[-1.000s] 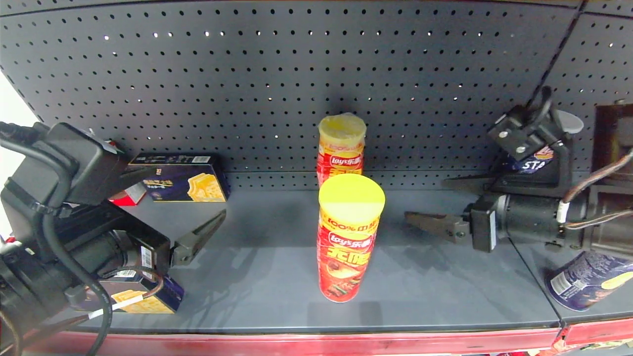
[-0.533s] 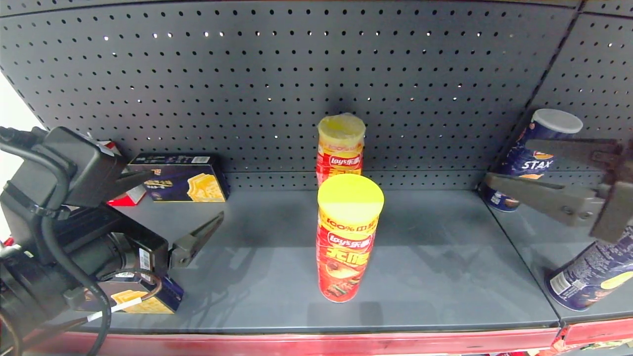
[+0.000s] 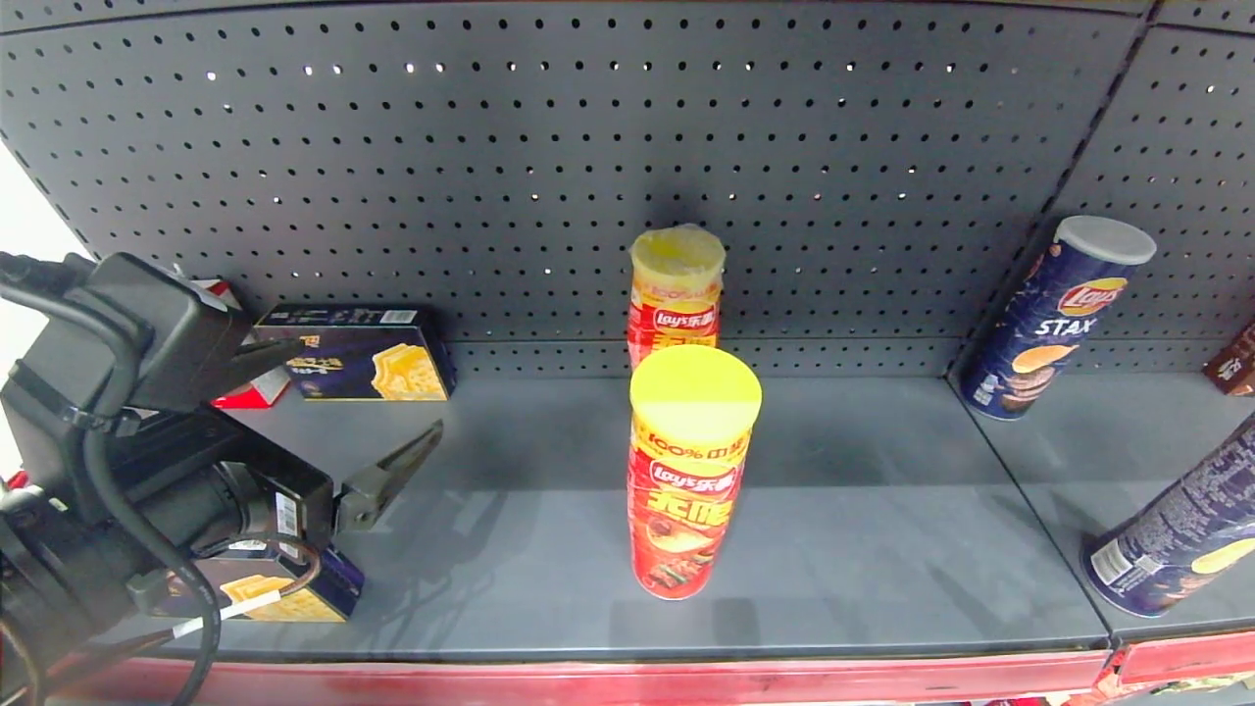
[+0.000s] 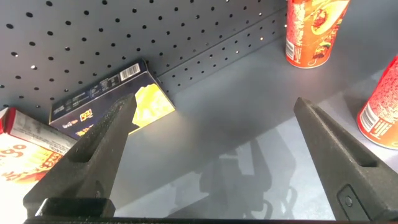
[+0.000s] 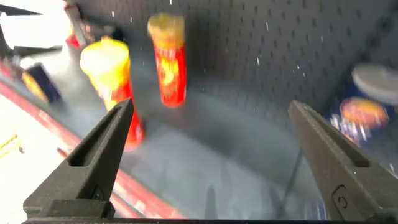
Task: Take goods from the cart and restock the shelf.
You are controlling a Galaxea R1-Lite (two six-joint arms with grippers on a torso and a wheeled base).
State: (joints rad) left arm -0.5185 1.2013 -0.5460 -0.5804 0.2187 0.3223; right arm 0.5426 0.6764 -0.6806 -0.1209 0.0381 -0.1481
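Shelf (image 3: 882, 510): grey deck, pegboard back panel (image 3: 490, 147), red front lip (image 3: 588, 681).

My left gripper (image 3: 373, 384) hangs over the left part of the deck. Its fingers are spread wide and nothing is between them. From the left wrist camera the left gripper (image 4: 214, 102) is just as wide apart, with bare deck below the gap.

My right gripper (image 5: 211, 106) is spread wide too and is empty. It looks at the shelf from out front. That view is blurred.

Two red chip cans stand upright mid-shelf, one behind the other. The front red can (image 3: 694, 471) with the yellow lid is near the lip. The rear red can (image 3: 677, 294) is against the back panel. They are apart, not touching.

On the right section, a blue can (image 3: 1054, 314) stands at the back. A second blue can (image 3: 1177, 534) sits nearer the lip and is cut by the edge.

On the left, a blue box (image 3: 358, 353) lies at the back, with a red box (image 3: 250, 387) just beside it. Another blue box (image 3: 284, 588) lies near the lip, partly hidden under my left arm.

A small brown item (image 3: 1237, 363) is at the far right edge; I can't tell what it is.
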